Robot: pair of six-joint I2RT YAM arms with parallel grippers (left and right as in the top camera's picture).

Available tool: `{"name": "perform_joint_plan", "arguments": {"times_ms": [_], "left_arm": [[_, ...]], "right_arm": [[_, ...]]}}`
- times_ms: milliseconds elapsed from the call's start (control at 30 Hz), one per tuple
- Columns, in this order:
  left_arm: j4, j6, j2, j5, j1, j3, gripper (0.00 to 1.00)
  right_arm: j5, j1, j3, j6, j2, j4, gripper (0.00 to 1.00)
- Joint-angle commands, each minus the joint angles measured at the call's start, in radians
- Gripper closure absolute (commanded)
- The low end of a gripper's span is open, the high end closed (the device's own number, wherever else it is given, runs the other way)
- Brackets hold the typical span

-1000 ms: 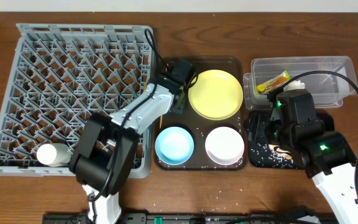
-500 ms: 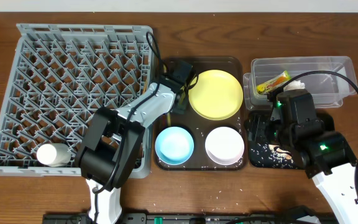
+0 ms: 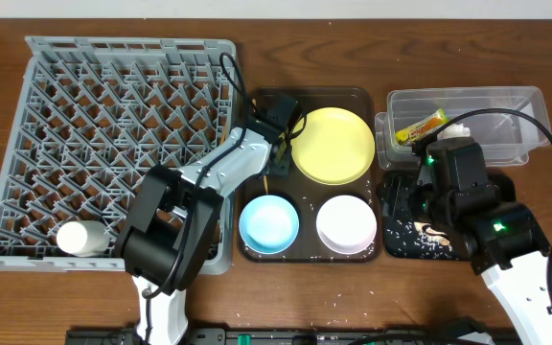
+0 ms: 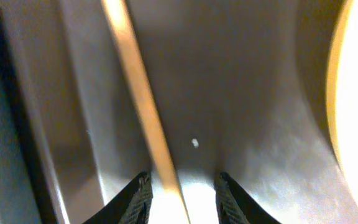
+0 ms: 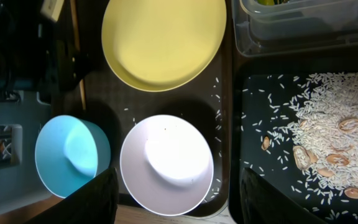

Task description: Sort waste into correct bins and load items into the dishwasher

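My left gripper [image 3: 276,149] points down over the left part of the brown tray [image 3: 307,257]. In the left wrist view its jaws [image 4: 182,186] stand a little apart astride a wooden chopstick [image 4: 143,99], which lies close to the left finger and does not touch the right one. The chopstick [image 3: 267,176] shows faintly from overhead. The yellow plate [image 3: 332,144], light blue bowl [image 3: 269,222] and white bowl [image 3: 346,221] sit on the tray. My right gripper [image 5: 176,202] hangs wide open and empty above the black tray. The grey dishwasher rack [image 3: 113,134] is at the left.
The clear tub [image 3: 468,100] at the back right holds a yellow-green wrapper [image 3: 422,126] and white tissue [image 3: 456,129]. The black tray [image 5: 257,134] under my right arm carries rice crumbs [image 5: 328,124]. A white cup [image 3: 80,237] lies in the rack's near left corner.
The left gripper's jaws have parted slightly, and the chopstick's near end has shifted a little to the right. The right arm has not moved.
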State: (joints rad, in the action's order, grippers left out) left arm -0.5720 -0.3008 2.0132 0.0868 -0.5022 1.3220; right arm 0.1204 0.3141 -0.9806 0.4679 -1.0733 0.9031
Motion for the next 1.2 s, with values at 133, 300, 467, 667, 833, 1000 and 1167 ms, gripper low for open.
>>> {"name": "perform_joint_plan", "arguments": {"times_ms": [133,300,467,667,833,1000,1167], "left_arm": [[0.032,-0.019,0.055,0.064,0.002,-0.009,0.65],[0.011,-0.019,0.082,0.052,0.001,-0.009,0.81],[-0.049,-0.018,0.049,0.032,0.002,-0.008,0.92],[-0.100,0.028,-0.159,0.029,0.002,0.005,0.92],[-0.134,0.127,-0.380,0.030,0.002,0.005,0.92],[-0.266,0.180,-0.469,0.257,0.007,0.002,0.92],[-0.297,0.123,-0.417,0.290,0.089,-0.087,0.92]], "right_arm": [[0.004,-0.005,-0.005,0.010,0.000,0.003,0.40],[0.004,-0.005,-0.005,0.010,0.000,0.006,0.40],[0.004,-0.005,-0.005,0.010,0.000,0.005,0.40],[0.004,-0.005,-0.005,0.010,0.000,0.005,0.41],[0.004,-0.005,-0.005,0.010,0.000,0.005,0.40],[0.004,-0.005,-0.005,0.010,0.000,0.001,0.40],[0.004,-0.005,-0.005,0.010,0.000,0.003,0.40]]}}
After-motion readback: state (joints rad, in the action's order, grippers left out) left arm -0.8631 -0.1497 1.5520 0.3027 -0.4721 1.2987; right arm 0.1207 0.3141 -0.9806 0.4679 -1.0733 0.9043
